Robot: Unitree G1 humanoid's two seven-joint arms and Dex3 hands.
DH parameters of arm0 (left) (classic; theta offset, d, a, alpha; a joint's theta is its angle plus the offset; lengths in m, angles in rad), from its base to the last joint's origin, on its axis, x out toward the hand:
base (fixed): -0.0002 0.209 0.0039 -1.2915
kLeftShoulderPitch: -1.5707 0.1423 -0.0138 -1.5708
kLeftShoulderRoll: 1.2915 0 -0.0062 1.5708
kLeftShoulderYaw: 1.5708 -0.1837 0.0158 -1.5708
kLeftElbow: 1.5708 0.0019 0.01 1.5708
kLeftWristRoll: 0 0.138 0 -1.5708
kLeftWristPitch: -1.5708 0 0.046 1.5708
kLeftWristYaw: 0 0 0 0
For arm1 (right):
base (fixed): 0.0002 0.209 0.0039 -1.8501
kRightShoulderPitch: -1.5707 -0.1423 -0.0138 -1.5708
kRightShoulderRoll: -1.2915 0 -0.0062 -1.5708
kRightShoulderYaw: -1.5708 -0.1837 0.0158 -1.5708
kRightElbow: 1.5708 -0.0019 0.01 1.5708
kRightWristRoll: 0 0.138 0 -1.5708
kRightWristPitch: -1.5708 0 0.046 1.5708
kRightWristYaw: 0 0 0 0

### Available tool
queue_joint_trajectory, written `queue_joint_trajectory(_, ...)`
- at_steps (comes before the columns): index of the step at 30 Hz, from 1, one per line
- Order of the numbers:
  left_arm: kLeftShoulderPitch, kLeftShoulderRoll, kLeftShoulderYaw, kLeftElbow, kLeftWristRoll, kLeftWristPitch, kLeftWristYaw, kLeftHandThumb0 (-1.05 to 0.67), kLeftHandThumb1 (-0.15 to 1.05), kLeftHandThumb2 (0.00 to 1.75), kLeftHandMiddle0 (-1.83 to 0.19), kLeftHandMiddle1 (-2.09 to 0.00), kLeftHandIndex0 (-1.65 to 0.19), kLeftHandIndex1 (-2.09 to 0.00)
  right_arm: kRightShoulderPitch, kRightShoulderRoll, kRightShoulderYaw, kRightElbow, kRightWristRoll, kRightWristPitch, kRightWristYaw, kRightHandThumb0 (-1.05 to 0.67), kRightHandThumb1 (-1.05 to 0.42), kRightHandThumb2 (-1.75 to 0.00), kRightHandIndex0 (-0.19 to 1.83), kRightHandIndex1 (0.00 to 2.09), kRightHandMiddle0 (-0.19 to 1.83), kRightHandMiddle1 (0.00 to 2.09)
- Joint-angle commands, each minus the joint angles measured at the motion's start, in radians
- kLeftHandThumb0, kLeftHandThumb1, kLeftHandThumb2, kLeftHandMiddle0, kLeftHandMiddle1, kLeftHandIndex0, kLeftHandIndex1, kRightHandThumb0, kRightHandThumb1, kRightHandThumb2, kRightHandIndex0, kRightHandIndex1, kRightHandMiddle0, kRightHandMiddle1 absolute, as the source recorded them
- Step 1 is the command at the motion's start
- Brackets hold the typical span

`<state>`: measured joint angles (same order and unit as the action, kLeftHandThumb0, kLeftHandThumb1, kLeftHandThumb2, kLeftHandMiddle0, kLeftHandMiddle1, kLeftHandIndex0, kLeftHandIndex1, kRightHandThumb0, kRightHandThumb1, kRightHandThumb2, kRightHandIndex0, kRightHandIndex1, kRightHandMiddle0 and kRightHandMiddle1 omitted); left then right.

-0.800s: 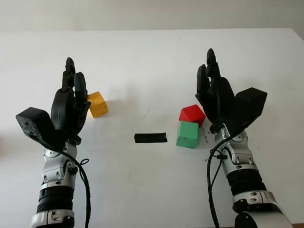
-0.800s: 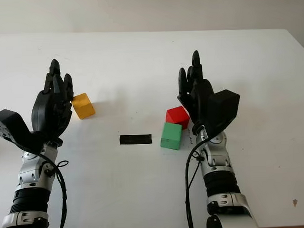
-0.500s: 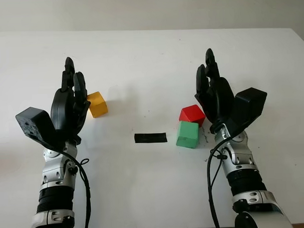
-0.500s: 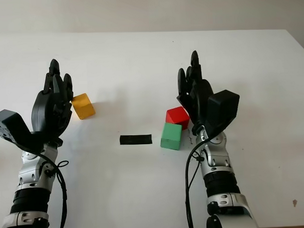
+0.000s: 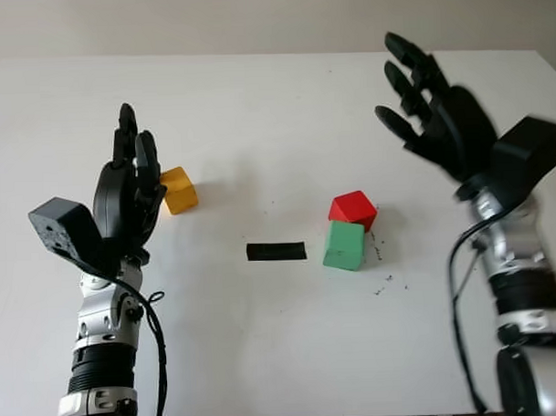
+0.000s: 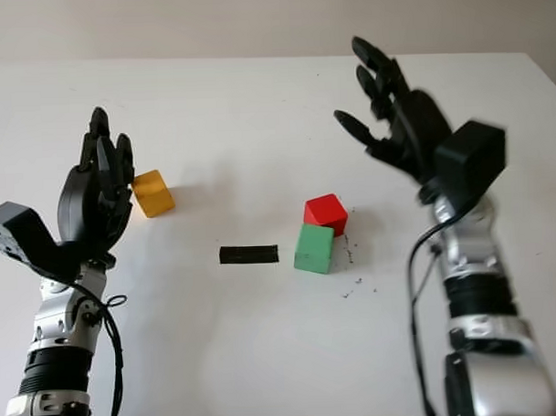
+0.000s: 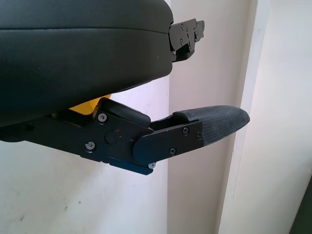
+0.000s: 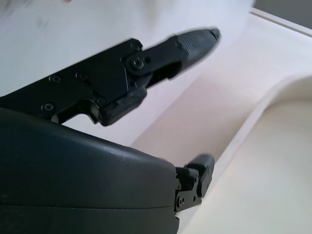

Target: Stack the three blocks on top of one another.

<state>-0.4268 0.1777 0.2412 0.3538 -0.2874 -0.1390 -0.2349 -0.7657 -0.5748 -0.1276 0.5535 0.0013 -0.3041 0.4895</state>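
Lifted clear of the red and green blocks it hovered beside a moment earlier, the right robot hand (image 5: 439, 111) now hangs high at about 2 o'clock over the white surface (image 5: 256, 108), open and holding nothing. At the 9 o'clock side, the left robot hand (image 5: 127, 190) has stayed put, open and empty, just beside the small yellow cube-shaped block (image 5: 178, 190). Toward the centre lies a short strip of black tape (image 5: 276, 251), flat on the surface. Right of it, the green cube-shaped block (image 5: 343, 245) sits at about 4 o'clock, with the red cube-shaped block (image 5: 352, 207) touching its far edge; the red one looks tilted against it rather than stacked.

By this evidence, stacking has not begun: all three blocks are at surface level, the yellow one well apart from the pair. Nothing blocks either reach; faint dark specks dot the surface near the green block.
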Motion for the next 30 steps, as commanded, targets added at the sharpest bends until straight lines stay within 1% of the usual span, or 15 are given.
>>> queue_joint_trajectory(1, 0.015, -0.004, -0.001, -0.014, 0.002, -0.004, -0.002, -0.76, 1.05, 0.67, 0.19, 0.0, 0.19, 0.0, -0.02, -0.069, 0.04, 0.011, -0.051, -0.036, 0.04, -0.73, -0.67, -0.05, 0.4, 0.11, 0.46, 0.41)
queue_joint_trajectory(3, 0.018, -0.006, -0.003, -0.017, 0.005, -0.003, 0.004, -0.77, 1.05, 0.67, 0.19, 0.0, 0.19, 0.0, -0.047, -0.136, 0.074, 0.028, -0.12, -0.081, 0.06, -0.74, -0.65, -0.05, 0.43, 0.09, 0.57, 0.26)
queue_joint_trajectory(5, 0.021, -0.008, -0.004, -0.022, 0.004, -0.001, 0.007, -0.77, 1.05, 0.67, 0.19, 0.0, 0.19, 0.0, -0.068, -0.181, 0.104, 0.036, -0.174, -0.108, 0.077, -0.73, -0.62, -0.05, 0.44, 0.07, 0.62, 0.18)
queue_joint_trajectory(7, 0.024, -0.011, -0.004, -0.027, 0.002, -0.001, 0.005, -0.76, 1.05, 0.67, 0.19, 0.0, 0.19, 0.0, -0.093, -0.235, 0.15, 0.045, -0.249, -0.154, 0.098, -0.7, -0.61, -0.05, 0.42, 0.06, 0.62, 0.14)
queue_joint_trajectory(8, 0.024, -0.011, -0.004, -0.029, 0.002, -0.002, 0.006, -0.76, 1.05, 0.67, 0.19, 0.0, 0.19, 0.0, -0.102, -0.258, 0.174, 0.038, -0.291, -0.162, 0.105, -0.72, -0.63, -0.06, 0.39, 0.04, 0.6, 0.11)
queue_joint_trajectory(11, 0.028, -0.012, -0.005, -0.038, 0.004, -0.001, 0.008, -0.76, 1.05, 0.67, 0.19, 0.0, 0.19, 0.0, -0.11, -0.293, 0.225, 0.01, -0.361, -0.18, 0.134, -0.72, -0.66, -0.07, 0.33, 0.03, 0.55, 0.08)
queue_joint_trajectory(15, 0.031, -0.012, -0.004, -0.046, 0.003, 0.002, 0.011, -0.76, 1.05, 0.68, 0.19, 0.0, 0.19, 0.0, -0.101, -0.302, 0.253, 0.004, -0.389, -0.229, 0.132, -0.7, -0.67, -0.06, 0.33, 0.04, 0.56, 0.07)
queue_joint_trajectory(19, 0.032, -0.011, -0.005, -0.051, 0.003, 0.005, 0.014, -0.76, 1.05, 0.67, 0.19, 0.0, 0.19, 0.0, -0.084, -0.304, 0.284, -0.003, -0.452, -0.285, 0.084, -0.76, -0.7, -0.07, 0.32, 0.04, 0.54, 0.06)
queue_joint_trajectory(25, 0.035, -0.013, -0.008, -0.064, 0.008, 0.016, 0.023, -0.76, 1.05, 0.68, 0.19, 0.0, 0.19, 0.0, -0.048, -0.263, 0.305, -0.013, -0.495, -0.306, -0.024, -0.81, -0.71, -0.06, 0.31, 0.05, 0.54, 0.06)
queue_joint_trajectory(30, 0.038, -0.012, -0.007, -0.067, 0.005, 0.018, 0.023, -0.76, 1.05, 0.67, 0.19, 0.0, 0.19, 0.0, -0.028, -0.233, 0.315, -0.003, -0.486, -0.309, -0.056, -0.82, -0.71, -0.06, 0.33, 0.06, 0.54, 0.06)
